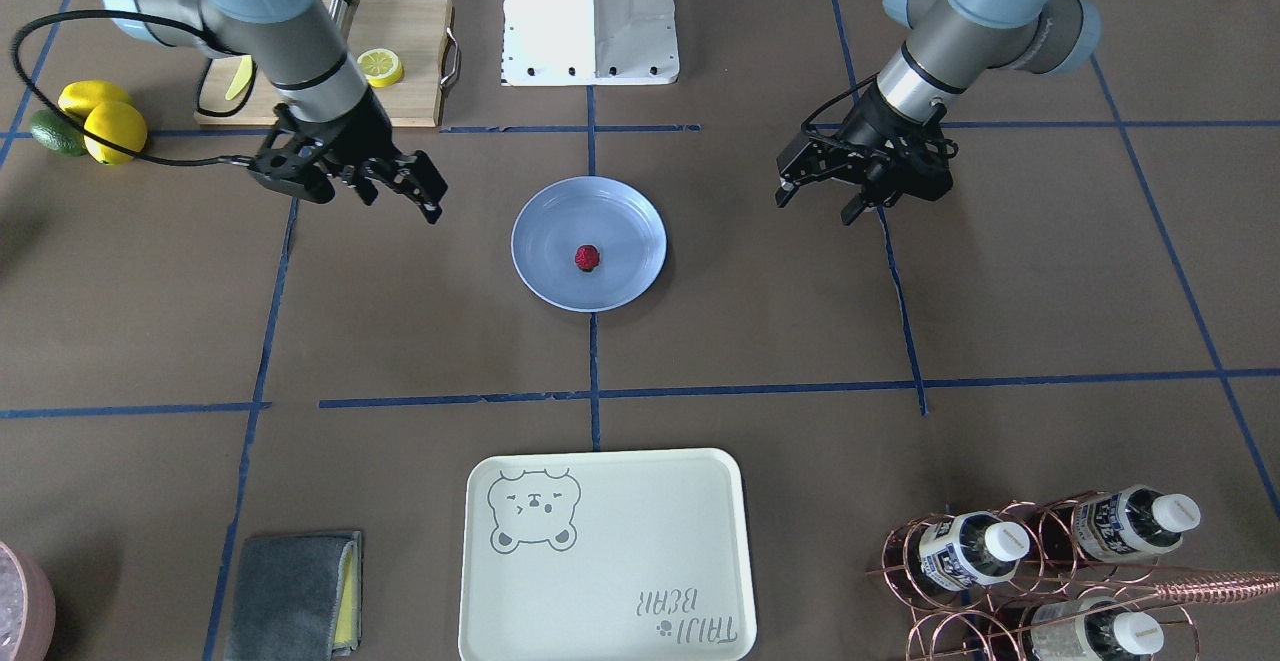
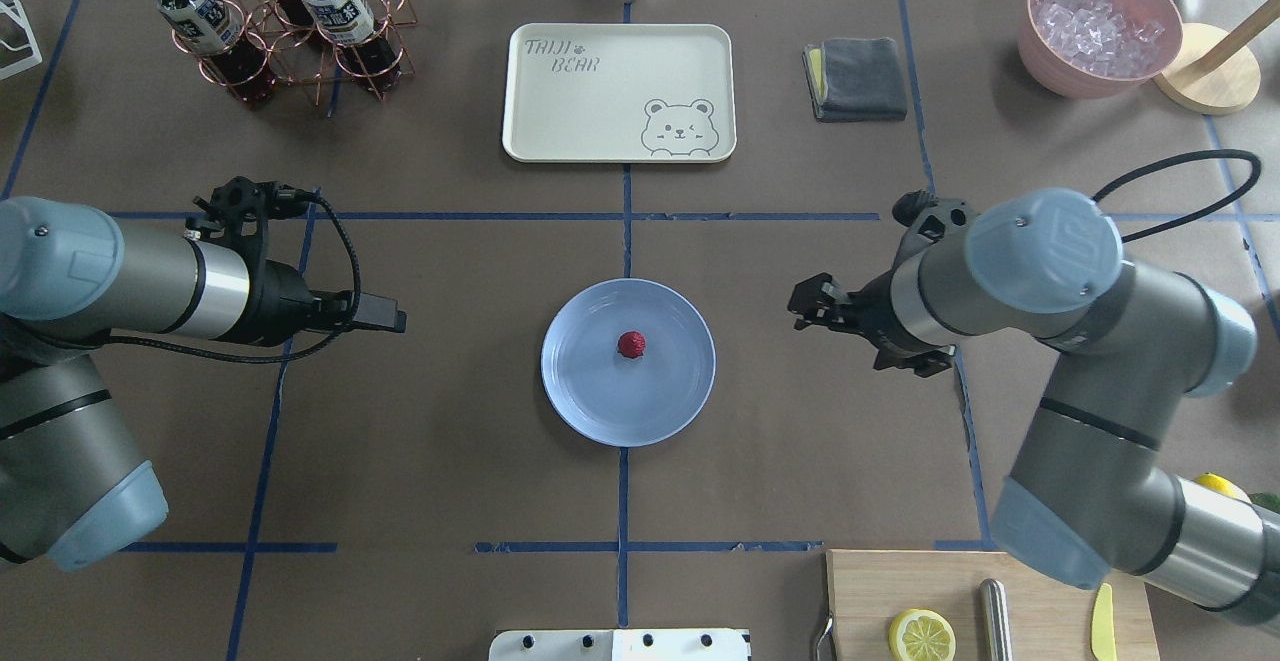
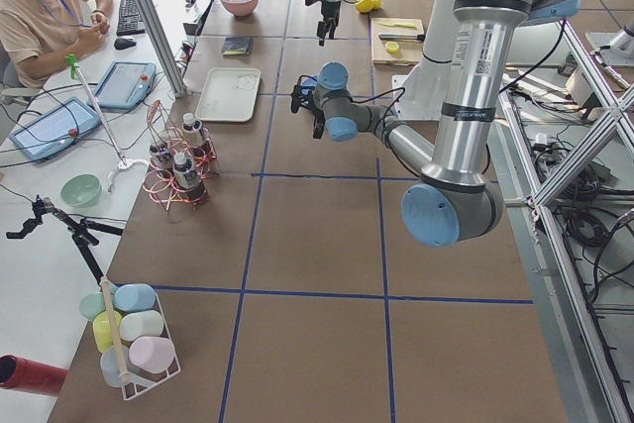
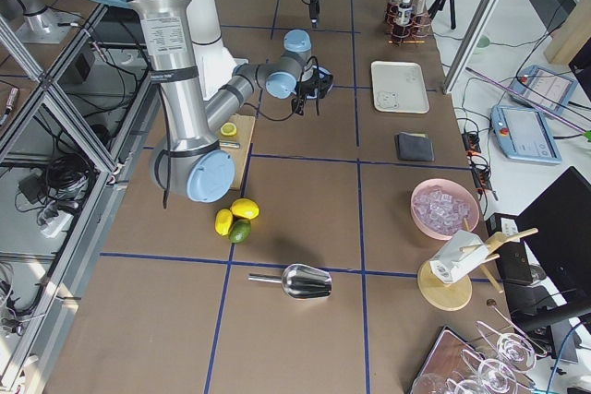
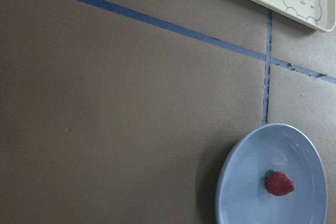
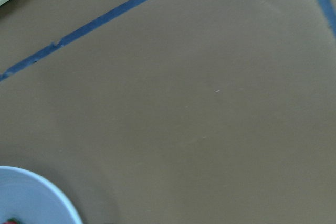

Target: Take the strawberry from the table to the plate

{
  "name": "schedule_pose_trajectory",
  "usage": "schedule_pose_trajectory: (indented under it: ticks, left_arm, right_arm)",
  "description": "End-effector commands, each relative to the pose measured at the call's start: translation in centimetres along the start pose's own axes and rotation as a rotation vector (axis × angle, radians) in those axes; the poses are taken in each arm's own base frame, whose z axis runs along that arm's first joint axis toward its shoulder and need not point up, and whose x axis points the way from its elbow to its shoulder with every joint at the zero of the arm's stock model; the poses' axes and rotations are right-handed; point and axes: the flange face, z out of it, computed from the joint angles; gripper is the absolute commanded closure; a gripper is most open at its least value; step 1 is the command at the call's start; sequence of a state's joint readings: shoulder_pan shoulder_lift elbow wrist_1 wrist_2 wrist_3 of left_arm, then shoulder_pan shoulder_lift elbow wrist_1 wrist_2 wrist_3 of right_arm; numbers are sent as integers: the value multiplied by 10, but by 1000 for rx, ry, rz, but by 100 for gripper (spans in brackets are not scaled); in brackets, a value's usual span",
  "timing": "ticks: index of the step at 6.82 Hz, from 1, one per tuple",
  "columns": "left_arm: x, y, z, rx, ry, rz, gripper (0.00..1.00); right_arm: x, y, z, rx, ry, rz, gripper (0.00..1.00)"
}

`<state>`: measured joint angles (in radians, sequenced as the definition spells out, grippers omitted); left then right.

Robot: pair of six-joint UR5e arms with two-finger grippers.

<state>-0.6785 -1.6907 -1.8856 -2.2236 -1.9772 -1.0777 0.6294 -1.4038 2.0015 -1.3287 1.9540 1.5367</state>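
Strawberry (image 1: 587,258) on the plate (image 1: 622,229), both arms held off to the sides.

The strawberry lies near the middle of the blue plate, which sits on the table (image 1: 400,321) over a single tape line. The left end effector (image 1: 818,203) hangs above the table on one side of the plate, well apart from it. Its forearm runs level and its fingers tilt down toward the centre, spread apart with nothing between them. The right end effector (image 1: 400,203) hangs on the opposite side at a similar height. Its arm is bent sharply at the elbow, its wrist is angled toward the plate, and its fingers are likewise parted and empty. Neither touches the plate or the berry.
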Motion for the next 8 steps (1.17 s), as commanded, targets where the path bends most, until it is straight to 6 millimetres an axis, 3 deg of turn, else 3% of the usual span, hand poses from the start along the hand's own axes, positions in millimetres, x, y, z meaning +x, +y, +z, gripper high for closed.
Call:
schedule_pose_trajectory:
  ticks: [1, 3, 4, 5, 6, 7, 8]
  left_arm:
    - [-105, -8, -52, -15, -90, 252, 0]
    - [-194, -15, -124, -16, -123, 406, 0]
    - [-236, -23, -169, 12, -127, 458, 0]
    - [-271, -32, -199, 1, -188, 485, 0]
    - [-314, -37, -240, -31, -269, 466, 0]
    - [-354, -50, -262, -103, -311, 402, 0]
    - [-395, -40, -262, -189, -313, 277, 0]
  right_arm:
    - [147, -76, -48, -31, 94, -217, 0]
    - [261, -146, -102, -50, 67, -361, 0]
    - [307, -172, -120, -23, 65, -409, 0]
    - [348, -193, -134, -6, 90, -453, 0]
    - [371, -204, -145, -38, 120, -502, 0]
    - [388, -214, -156, -59, 135, -534, 0]
    - [402, -218, -159, -65, 132, -546, 0]
